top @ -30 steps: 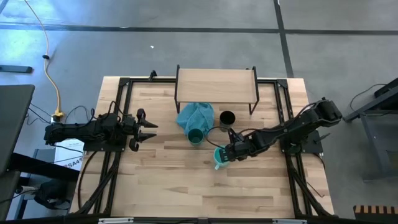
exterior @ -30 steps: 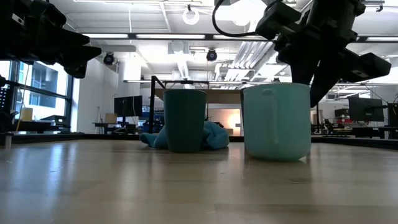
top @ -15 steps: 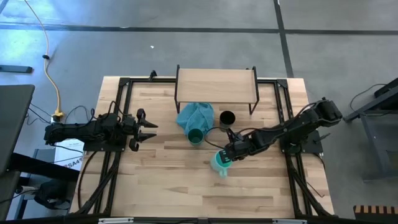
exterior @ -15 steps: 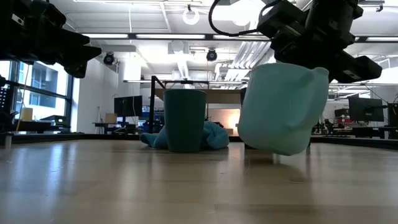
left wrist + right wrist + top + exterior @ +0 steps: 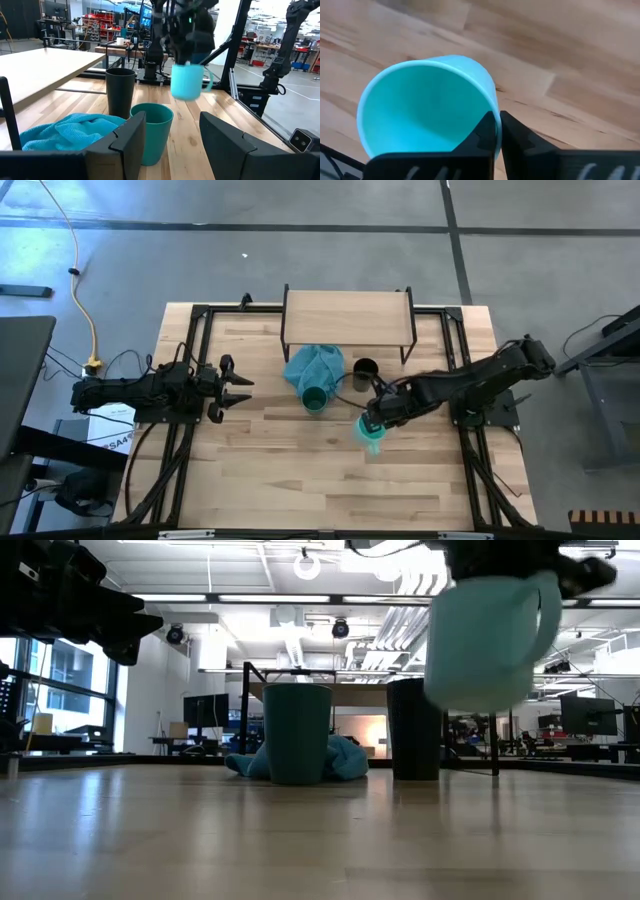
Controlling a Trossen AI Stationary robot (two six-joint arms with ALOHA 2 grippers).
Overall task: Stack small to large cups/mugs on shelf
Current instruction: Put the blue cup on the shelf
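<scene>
Wood, cloth and smooth cups

The desk (image 5: pixel 300 470) is pale planked wood with a soft sheen; the shelf (image 5: pixel 347 318) has a matt light wooden top on thin dark metal legs. The turquoise mug (image 5: pixel 187 82), teal cup (image 5: pixel 155 131) and black cup (image 5: pixel 121 91) look smooth and matt. The blue cloth (image 5: pixel 62 131) is soft and nubby.

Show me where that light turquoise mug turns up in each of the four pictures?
High view: light turquoise mug, right of centre, held by the right gripper.
Low view: upper right, lifted off the table.
Left wrist view: centre, in the air.
Right wrist view: fills the middle.
Shared landmark: black cup nearby.
</scene>
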